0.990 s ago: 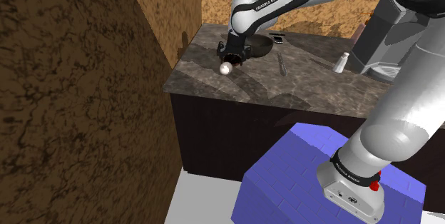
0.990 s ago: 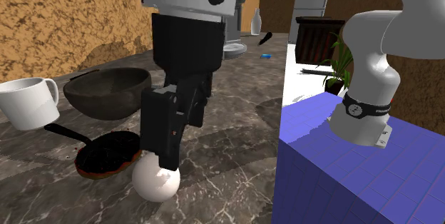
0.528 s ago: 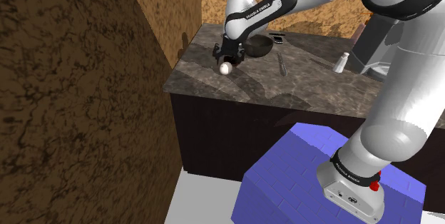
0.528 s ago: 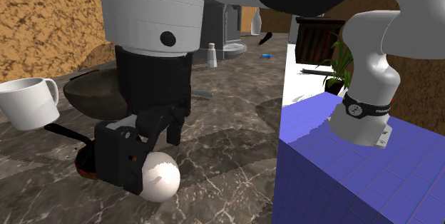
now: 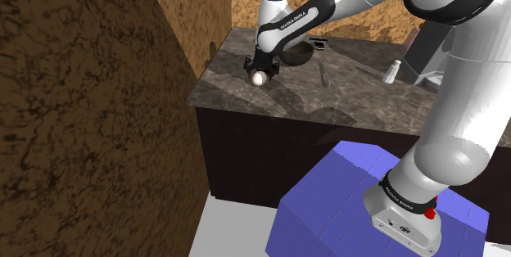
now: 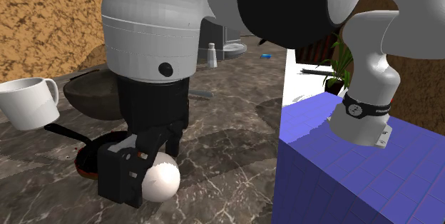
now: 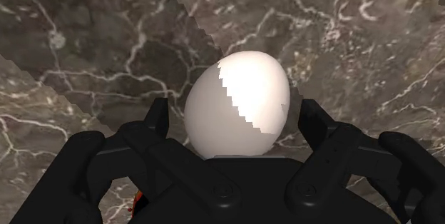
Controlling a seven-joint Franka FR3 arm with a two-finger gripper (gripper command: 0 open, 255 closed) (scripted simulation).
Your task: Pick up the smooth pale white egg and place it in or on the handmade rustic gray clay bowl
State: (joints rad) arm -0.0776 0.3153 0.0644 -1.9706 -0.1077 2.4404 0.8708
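the arm (image 6: pixel 153 16) hides much of the dark bowl (image 6: pixel 89 94); the picture's edge cuts the white mug (image 6: pixel 25 105); the jaws' base hides part of the egg (image 7: pixel 239 105).

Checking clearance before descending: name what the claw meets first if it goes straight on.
The white egg, lying inside the open claw, apparently untouched; beyond it, only the dark marble countertop.

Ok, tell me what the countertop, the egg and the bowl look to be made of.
Countertop: polished marble-like stone, dark grey-brown with white veins running through it. Egg: smooth, matt white, with no texture or sheen; whether shell or plastic cannot be told. Bowl: dark grey-brown, dull and slightly mottled, which could suit clay, though the look leaves it open.
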